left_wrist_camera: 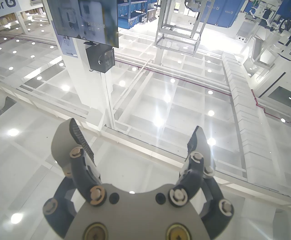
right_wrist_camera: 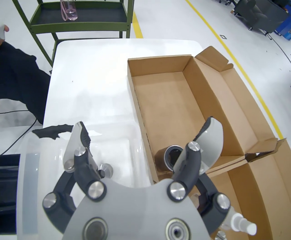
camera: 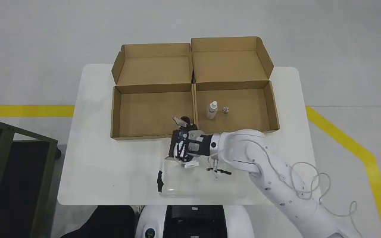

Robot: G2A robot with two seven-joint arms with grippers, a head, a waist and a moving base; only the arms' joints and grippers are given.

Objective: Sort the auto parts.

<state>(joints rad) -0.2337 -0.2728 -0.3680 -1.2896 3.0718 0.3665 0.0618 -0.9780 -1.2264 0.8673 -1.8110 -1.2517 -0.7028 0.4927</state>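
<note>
Pale grey glossy floor [camera: 47, 47] all round. Yellow painted floor stripe [camera: 36, 110] shows on both sides of white rounded table [camera: 95, 172]. Dark green metal shelf cart [right_wrist_camera: 79, 22] near table's left edge. Overhead: white gridded ceiling [left_wrist_camera: 181, 102] with round lamps, white square column [left_wrist_camera: 91, 86], dark hanging screen [left_wrist_camera: 86, 20].

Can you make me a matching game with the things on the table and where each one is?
Things:
1 spray bottle
2 dark cylinder
3 small silver part

Places:
A in the clear tray
B in a cardboard box corner, by the right gripper
C in the other box, beside a small round part

Pairs: 1-C, 2-B, 3-A
</note>
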